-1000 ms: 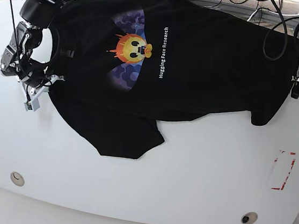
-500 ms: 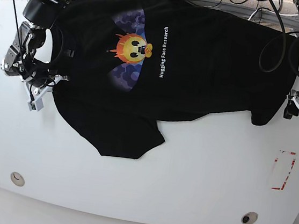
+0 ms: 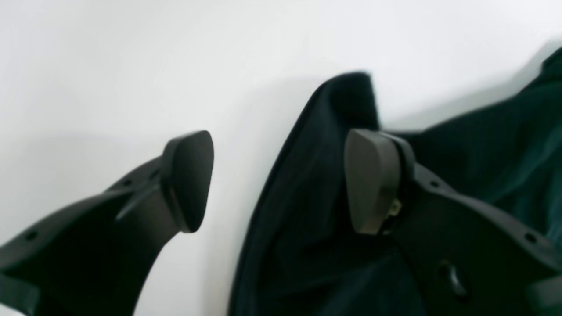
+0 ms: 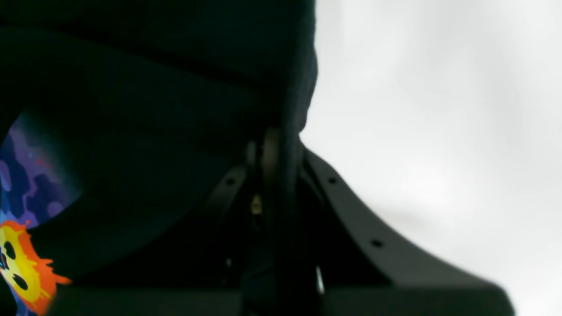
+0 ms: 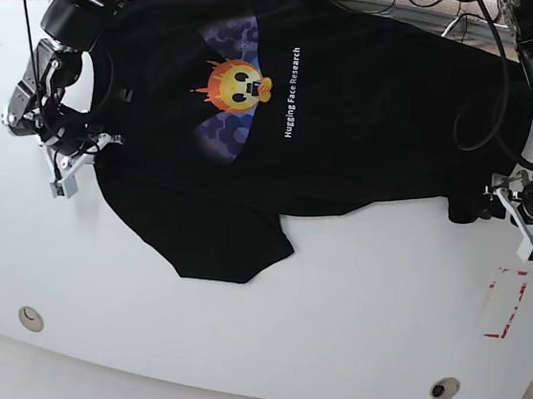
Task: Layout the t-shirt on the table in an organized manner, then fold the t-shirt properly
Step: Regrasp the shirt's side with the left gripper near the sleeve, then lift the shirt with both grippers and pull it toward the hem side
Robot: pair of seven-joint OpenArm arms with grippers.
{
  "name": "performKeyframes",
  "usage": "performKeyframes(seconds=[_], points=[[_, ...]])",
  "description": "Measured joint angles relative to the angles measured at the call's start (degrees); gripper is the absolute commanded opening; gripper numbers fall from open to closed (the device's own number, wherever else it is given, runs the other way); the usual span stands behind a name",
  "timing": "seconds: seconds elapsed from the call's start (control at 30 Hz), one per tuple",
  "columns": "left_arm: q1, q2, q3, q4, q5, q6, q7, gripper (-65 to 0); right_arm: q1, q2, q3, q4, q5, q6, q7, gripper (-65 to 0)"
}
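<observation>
The t-shirt (image 5: 333, 120) is spread on the table (image 5: 351, 305); its edge is pinched by the right gripper (image 5: 76, 161), while the left gripper (image 5: 508, 210) is held spread wide over a corner.

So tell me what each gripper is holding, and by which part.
The right gripper is shut on the t-shirt, pinching its edge near the shoulder. The left gripper is open, straddling the hem corner, holding nothing yet.

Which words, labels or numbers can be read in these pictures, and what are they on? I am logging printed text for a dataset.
"Hugging Face Research": white lettering on the t-shirt, beside the sun-face print, seen in the base view.
Red tape marks on the table: outlines only, no characters.
Both wrist views: no readable text; the print in the right wrist view shows no letters.
</observation>
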Motion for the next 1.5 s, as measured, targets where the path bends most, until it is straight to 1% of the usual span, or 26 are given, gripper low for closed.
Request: performKeyframes(seconds=[0.1,0.23,0.53,0.6,0.7,0.77,0.97,1.03,1.37,1.5], points=[[-0.7,-0.1,1.7,-2.7,0.1,0.0,-0.3,-21.0,0.0,0.0,0.0,0.0,0.0,0.0,0.0,-64.8],[-0.6,-0.1,4.7,-4.9,0.2,0.1,-2.2,-21.0,0.0,-0.1,0.0,0.0,0.0,0.0,0.0,-64.8],[-0.5,0.0,8.5,-5.2,0.0,0.0,-2.6,-21.1,0.0,-1.1,0.0,0.0,0.0,0.0,0.0,-64.8],[-0.4,0.0,8.9,-5.2,0.0,0.0,-2.6,-22.2,0.0,-1.1,0.0,0.0,0.0,0.0,0.0,-64.8],[-0.3,0.0,9.7,-5.2,0.0,0.0,-2.6,-28.3,0.0,-1.1,0.0,0.0,0.0,0.0,0.0,-64.8],[0.1,0.0,10.0,-5.2,0.0,0.0,-2.9,-35.3,0.0,-1.1,0.0,0.0,0.0,0.0,0.0,-64.8],[1.2,0.0,10.1,-5.2,0.0,0.0,-3.0,-60.0,0.0,-1.1,0.0,0.0,0.0,0.0,0.0,-64.8],[1.2,0.0,10.0,-5.2,0.0,0.1,-3.0,-65.0,0.1,-1.1,0.0,0.0,0.1,0.0,0.0,-64.8],[1.0,-0.2,9.7,-5.1,0.0,0.2,-3.0,-65.0,0.2,-1.1,0.0,0.0,0.1,0.0,0.0,-64.8],[1.2,-0.4,7.7,-3.8,0.0,0.2,-2.6,-65.0,0.1,-1.1,0.0,1.2,-0.1,0.0,-0.1,-65.0]])
